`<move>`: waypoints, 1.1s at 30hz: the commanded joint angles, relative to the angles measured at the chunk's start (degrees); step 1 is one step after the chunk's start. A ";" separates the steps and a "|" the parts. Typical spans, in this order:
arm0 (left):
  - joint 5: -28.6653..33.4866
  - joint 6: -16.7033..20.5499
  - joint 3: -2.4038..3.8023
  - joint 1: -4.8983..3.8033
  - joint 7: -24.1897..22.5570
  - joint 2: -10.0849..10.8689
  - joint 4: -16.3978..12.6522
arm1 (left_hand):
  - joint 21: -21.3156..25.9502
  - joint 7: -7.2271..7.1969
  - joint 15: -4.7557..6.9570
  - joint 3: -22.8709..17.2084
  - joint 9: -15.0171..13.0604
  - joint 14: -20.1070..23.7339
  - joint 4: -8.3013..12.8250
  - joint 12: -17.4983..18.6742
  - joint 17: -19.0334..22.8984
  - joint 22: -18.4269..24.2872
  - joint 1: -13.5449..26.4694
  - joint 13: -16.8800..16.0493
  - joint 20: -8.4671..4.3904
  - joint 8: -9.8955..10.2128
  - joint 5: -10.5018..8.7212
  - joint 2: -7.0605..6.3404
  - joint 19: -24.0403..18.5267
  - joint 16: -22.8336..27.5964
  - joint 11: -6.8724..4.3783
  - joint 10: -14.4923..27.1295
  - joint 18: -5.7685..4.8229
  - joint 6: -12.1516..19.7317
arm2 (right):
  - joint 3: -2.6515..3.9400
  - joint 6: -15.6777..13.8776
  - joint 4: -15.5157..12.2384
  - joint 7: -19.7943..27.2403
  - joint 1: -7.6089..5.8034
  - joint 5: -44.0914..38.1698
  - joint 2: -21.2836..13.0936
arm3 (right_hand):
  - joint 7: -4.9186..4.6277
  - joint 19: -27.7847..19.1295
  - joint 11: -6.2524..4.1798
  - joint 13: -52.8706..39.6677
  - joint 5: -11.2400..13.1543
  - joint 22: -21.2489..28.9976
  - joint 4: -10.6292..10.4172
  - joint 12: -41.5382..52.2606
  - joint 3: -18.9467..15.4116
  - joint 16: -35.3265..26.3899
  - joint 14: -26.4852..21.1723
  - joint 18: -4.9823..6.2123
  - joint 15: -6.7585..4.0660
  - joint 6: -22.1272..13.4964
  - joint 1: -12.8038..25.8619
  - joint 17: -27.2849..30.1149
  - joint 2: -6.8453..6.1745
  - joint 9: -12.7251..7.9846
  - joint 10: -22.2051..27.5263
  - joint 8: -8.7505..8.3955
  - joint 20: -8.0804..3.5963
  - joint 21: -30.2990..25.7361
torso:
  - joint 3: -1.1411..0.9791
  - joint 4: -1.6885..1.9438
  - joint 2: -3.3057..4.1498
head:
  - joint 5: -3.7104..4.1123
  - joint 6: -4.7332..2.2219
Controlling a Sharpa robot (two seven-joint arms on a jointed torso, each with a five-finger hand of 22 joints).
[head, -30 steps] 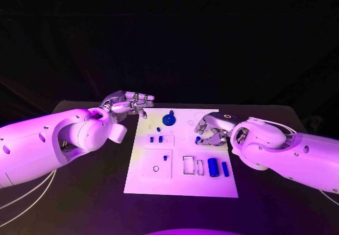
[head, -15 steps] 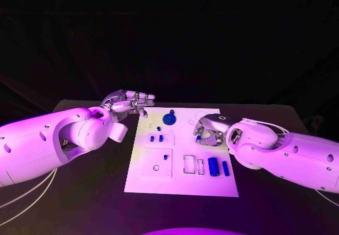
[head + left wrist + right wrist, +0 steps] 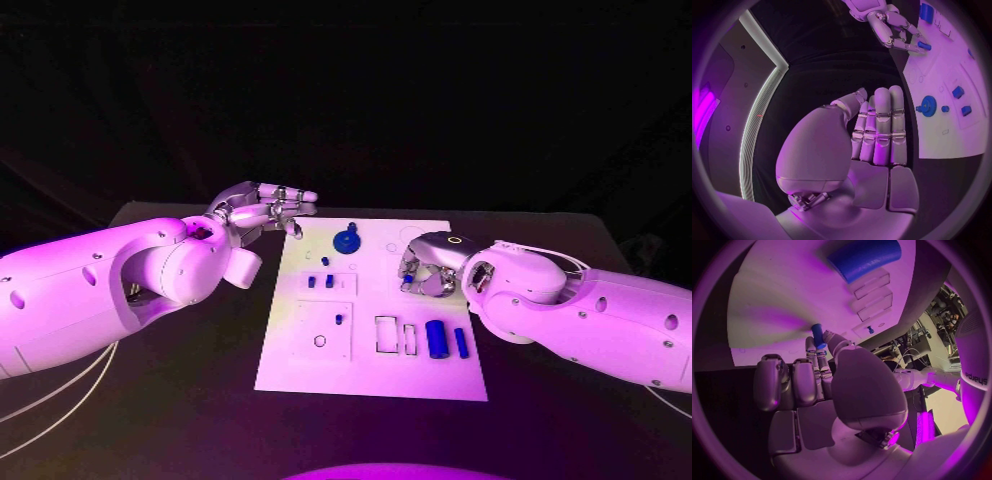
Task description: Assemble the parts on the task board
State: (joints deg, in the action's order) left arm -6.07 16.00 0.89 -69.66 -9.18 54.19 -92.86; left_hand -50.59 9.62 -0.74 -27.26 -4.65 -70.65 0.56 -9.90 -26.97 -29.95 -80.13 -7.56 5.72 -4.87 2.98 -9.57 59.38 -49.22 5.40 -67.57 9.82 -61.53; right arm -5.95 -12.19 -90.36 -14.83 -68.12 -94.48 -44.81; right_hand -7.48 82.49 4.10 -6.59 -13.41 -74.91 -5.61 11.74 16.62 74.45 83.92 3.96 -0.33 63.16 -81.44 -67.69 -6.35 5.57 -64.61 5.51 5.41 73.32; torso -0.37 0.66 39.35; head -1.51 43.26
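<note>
- Small blue peg (image 3: 817, 335): pinched at the tips of the right hand (image 3: 428, 272), thumb against a finger, as the right wrist view shows. The peg sticks out past the fingertips toward the board surface; whether it touches the board, cannot tell.
- Right hand sits over the task board (image 3: 368, 375) at about 3 o'clock from the board's centre, above its right-hand part. The other fingers (image 3: 771, 382) are curled in beside the pinch.
- Large blue cylinder (image 3: 434, 340): lies on the board at roughly 6 o'clock from the right hand, well apart from it. A slimmer blue bar (image 3: 460, 344) lies just beside it, on its 3 o'clock side.
- Blue round knob part (image 3: 346, 241): stands near the board's far edge, at about 10 o'clock from the right hand, between the two hands.
- Small blue pieces (image 3: 320, 282): a pair side by side on the board's left half, near 9 o'clock from the right hand; another tiny one (image 3: 339, 319) lies nearer the robot.
- Left hand (image 3: 265, 212): hovers off the board's far left corner, at about 11 o'clock from board centre. It holds nothing; the left wrist view shows its fingers (image 3: 879, 130) straight and pressed side by side, thumb alongside.
- Black table (image 3: 188, 400) all round the board.
</note>
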 commanded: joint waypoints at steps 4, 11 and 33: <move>-0.11 -0.88 0.03 -0.05 -0.23 -0.05 -0.09 | 0.13 0.16 -0.03 0.27 0.10 0.48 0.01 -0.18 0.06 0.05 0.01 -0.06 0.15 0.22 -0.04 0.57 -0.27 0.17 0.06 0.36 0.75 0.09 | -0.11 2.09 0.19 -1.09 0.18 -1.81 -0.02 | 0.02 0.29 -0.08 0.13 0.27 -7.29 0.17 -0.07 0.52 0.29 1.69 -0.39 -0.25 0.48 -0.16 0.02 0.05 0.06 -0.41 0.20 0.04 0.25 | -0.01 -0.06 0.02 | -0.09 0.04; -0.11 -0.89 0.03 -0.05 -0.19 -0.01 -0.08 | 0.18 0.17 -0.03 0.33 0.11 0.47 -0.03 -0.23 0.12 0.09 0.07 -0.06 0.16 0.21 -0.04 0.62 -0.26 0.21 0.06 0.40 0.75 0.09 | -0.11 2.14 0.07 -1.27 0.19 -1.99 -0.07 | 0.05 0.31 -0.05 0.25 0.35 -7.35 0.26 -0.32 0.84 0.33 1.69 -0.40 -0.22 0.16 -0.14 -0.03 -0.28 -0.03 -0.35 -0.07 0.04 0.30 | -0.02 0.00 0.02 | 0.20 0.07; -0.11 -0.74 0.03 -0.05 -0.12 -0.08 0.11 | 0.23 0.17 -0.04 0.37 0.13 0.46 -0.06 -0.27 0.17 0.13 0.12 -0.07 0.17 0.20 -0.03 0.69 -0.26 0.24 0.07 0.45 0.76 0.09 | 0.00 -4.96 -2.31 -0.45 0.12 -1.75 -1.06 | 0.27 1.93 -1.04 -0.49 1.10 -9.39 3.76 0.25 6.21 0.46 1.82 -1.15 -1.07 3.17 -3.30 -0.02 0.77 0.73 -5.15 0.90 -0.74 3.91 | -0.03 -0.04 -0.04 | -0.02 0.14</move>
State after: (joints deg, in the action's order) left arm -6.08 15.99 0.88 -69.66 -9.07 54.20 -92.73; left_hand -50.59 9.62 -0.74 -27.26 -4.59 -70.64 0.55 -9.90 -26.85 -29.91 -79.91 -7.54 5.72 -4.87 2.97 -9.34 59.38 -49.22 5.40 -67.57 9.82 -61.53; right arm -6.02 -14.15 -92.16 -15.24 -67.93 -95.52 -45.67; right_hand -7.15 83.62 4.76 -7.05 -11.92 -74.94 -3.37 12.01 21.07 74.78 84.02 3.96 -0.85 65.94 -83.72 -67.79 -6.19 6.22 -67.54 6.19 4.69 76.86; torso -0.38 0.64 39.35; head -1.47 43.35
